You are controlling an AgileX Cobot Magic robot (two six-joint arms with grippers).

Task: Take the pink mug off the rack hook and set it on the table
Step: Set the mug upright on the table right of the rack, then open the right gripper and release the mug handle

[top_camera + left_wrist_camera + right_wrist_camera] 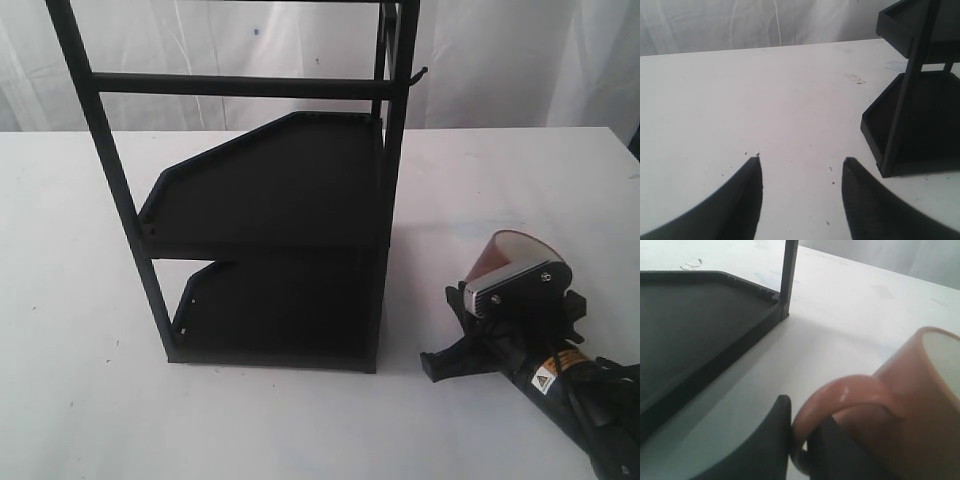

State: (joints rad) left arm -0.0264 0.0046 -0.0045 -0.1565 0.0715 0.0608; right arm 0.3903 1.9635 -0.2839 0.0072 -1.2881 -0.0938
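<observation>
The pink mug (920, 405) is off the rack and low on the right side of the scene, held by the right arm and tilted, its cream mouth turned up and partly sideways. Whether its base touches anything yet cannot be told.

The surface (300, 420) around it is bare white, so I judge there is room to set it down where it hangs.

The rack (270, 190) stands just to the left, and its lower shelf (695, 325) lies near the mug. Any levelling swing should turn away from that edge.

The right end effector (799, 442) is closed narrowly on the handle (845, 390), one dark finger outside the loop and one seeming to pass through it. The step in hand looks like the set-down:
- Bring the mug upright so the base meets the surface flat.
- Lower until the base bears weight.
- Part the fingers only a little.
- Draw back along the line of the loop, so the inner finger does not hook the handle and tip the mug.

The left end effector (801, 200) hovers wide apart over bare surface, holding nothing, and should keep clear.

The rack hook (418, 74) is bare.
</observation>
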